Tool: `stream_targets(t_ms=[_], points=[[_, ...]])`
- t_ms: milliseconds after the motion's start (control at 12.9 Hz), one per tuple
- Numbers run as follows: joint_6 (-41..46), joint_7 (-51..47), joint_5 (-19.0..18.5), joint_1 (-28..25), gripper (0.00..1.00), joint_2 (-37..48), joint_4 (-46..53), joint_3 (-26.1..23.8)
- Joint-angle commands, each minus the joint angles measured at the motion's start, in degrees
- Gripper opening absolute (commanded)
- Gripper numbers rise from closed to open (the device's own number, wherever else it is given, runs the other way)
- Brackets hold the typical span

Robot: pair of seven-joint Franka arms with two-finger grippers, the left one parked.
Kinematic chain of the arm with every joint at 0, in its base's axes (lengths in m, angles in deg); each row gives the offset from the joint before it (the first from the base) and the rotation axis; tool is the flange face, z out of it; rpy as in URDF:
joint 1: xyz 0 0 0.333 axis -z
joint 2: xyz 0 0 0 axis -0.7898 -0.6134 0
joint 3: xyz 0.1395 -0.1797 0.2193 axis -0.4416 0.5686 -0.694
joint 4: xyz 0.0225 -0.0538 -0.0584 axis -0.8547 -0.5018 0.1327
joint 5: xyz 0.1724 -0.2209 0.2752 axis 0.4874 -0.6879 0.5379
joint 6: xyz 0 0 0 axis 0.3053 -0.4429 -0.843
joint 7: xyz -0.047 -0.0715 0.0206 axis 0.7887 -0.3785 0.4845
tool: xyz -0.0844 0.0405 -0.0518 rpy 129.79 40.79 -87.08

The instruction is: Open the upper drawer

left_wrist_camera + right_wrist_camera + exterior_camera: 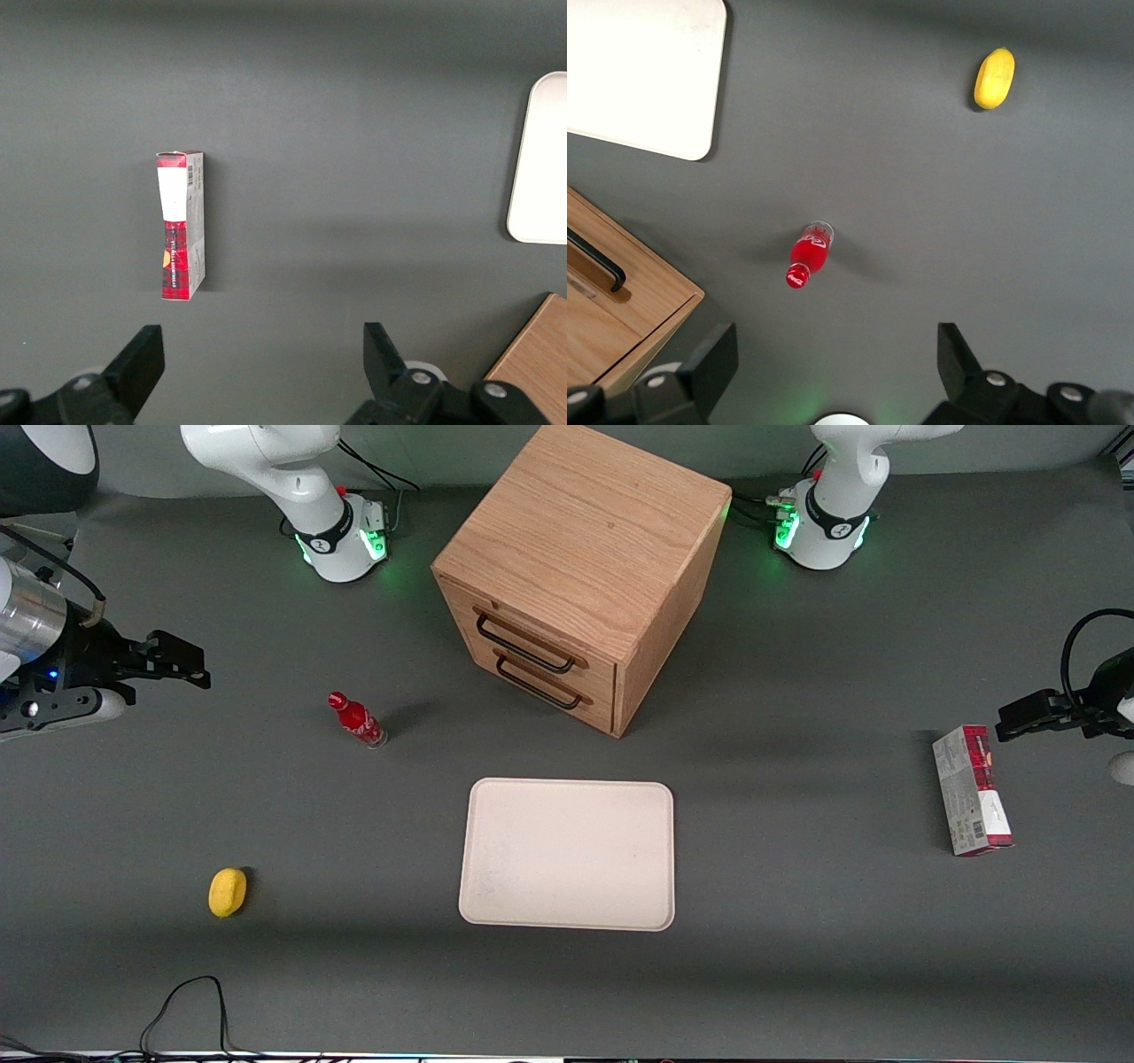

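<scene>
The wooden cube cabinet (pixel 580 540) stands on the grey table, farther from the front camera than the white tray. Its two oak drawers are both shut. The upper drawer (pixel 540 631) carries a black wire handle (pixel 524 646), with the identical lower drawer (pixel 554 682) under it. My gripper (pixel 182 660) hovers toward the working arm's end of the table, well apart from the cabinet. In the right wrist view the gripper (pixel 834 345) is open and empty above bare table. A corner of the cabinet (pixel 629 305) with a piece of black handle (pixel 598 257) shows there.
A red bottle (pixel 357 720) stands between my gripper and the cabinet, also in the right wrist view (pixel 808 255). A yellow fruit (pixel 228 891) lies nearer the front camera. A white tray (pixel 567 855) lies in front of the cabinet. A red box (pixel 971 790) lies toward the parked arm's end.
</scene>
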Motion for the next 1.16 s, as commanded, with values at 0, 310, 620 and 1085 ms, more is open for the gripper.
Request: stream_targets(t_ms=[0, 310, 620, 1085], points=[[0.83, 0.64, -0.87, -0.16, 1.0, 0.45, 0.48, 0.48], [0.92, 0.82, -0.79, -0.51, 1.0, 0.18, 0.48, 0.48], [1.01, 0.82, -0.79, -0.95, 1.0, -0.26, 0.65, -0.04], [0.04, -0.59, 2.44, -6.66, 1.0, -2.01, 1.62, -1.36]])
